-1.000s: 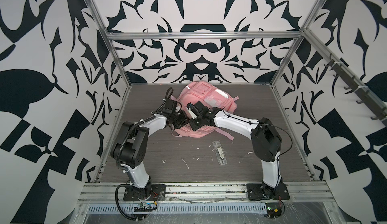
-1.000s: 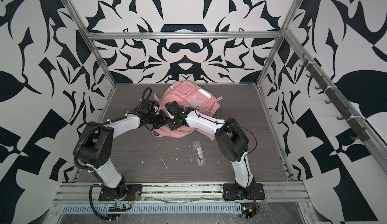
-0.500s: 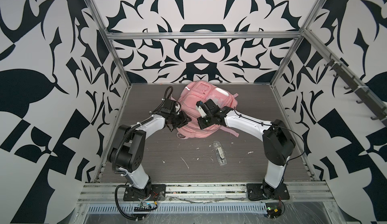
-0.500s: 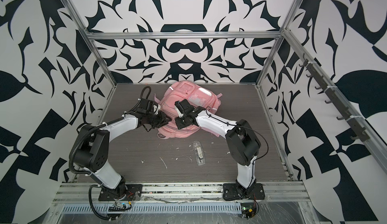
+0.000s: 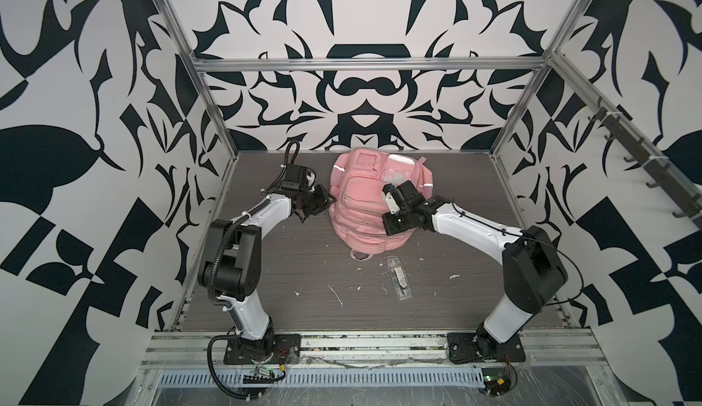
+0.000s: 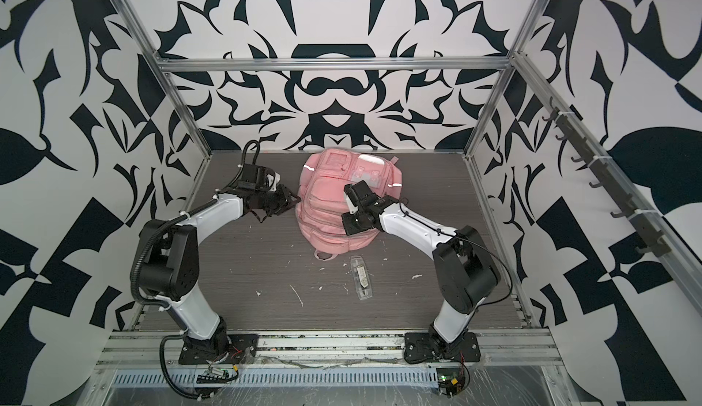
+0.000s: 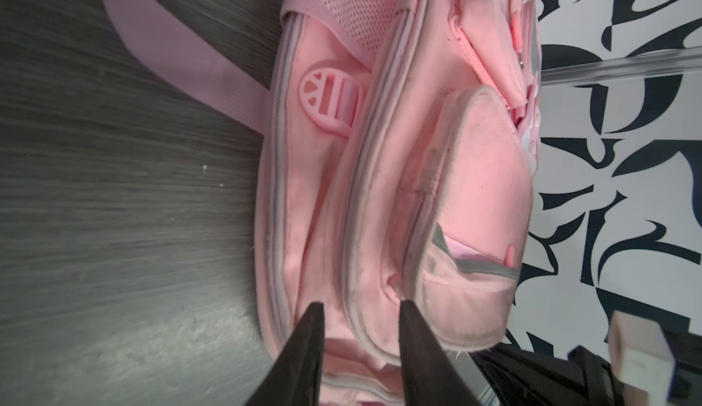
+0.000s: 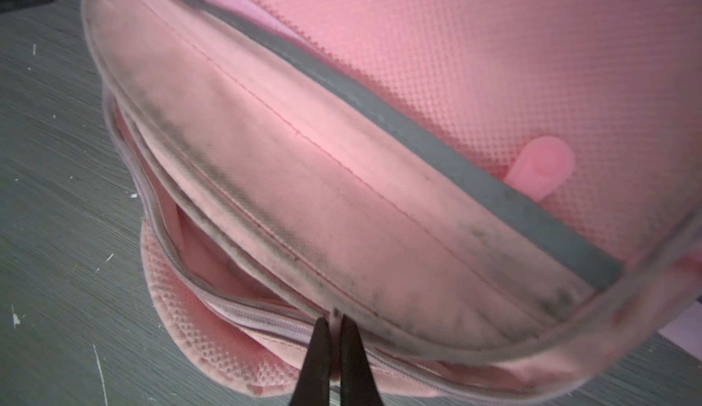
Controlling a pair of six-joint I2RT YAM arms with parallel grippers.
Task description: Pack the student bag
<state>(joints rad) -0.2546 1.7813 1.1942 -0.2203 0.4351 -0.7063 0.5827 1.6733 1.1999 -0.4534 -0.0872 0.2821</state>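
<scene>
Left gripper (image 7: 362, 320) first: its black jaws stand partly apart, straddling a piped seam on the bag's side, and we see nothing clamped between them. Beyond it a pink strap (image 7: 182, 43) trails flat on the dark grey wood-grain tabletop (image 5: 296, 271). Moving across, the large pink fabric backpack (image 5: 361, 202) with silver strips lies front-up at the back middle of the table, between the two arms. On to the right gripper (image 8: 334, 322): its jaws are almost together, pinching a small grey zip pull (image 8: 336, 313) on a zip near the mesh back panel, and an opening gapes beside it.

Here's our worry. That pull is tiny and the tips are thin, so a tug off the zip's line could let it pop free. With the left side not gripped, we judge the soft bag may slide or bunch instead of the zip running, and loose cloth could catch in the teeth.

Nearer us, a flat clear plastic case (image 5: 397, 278) lies on the table apart from the bag, among white scraps (image 5: 336, 295). The right wrist hangs over the bag's front and covers part of it.
</scene>
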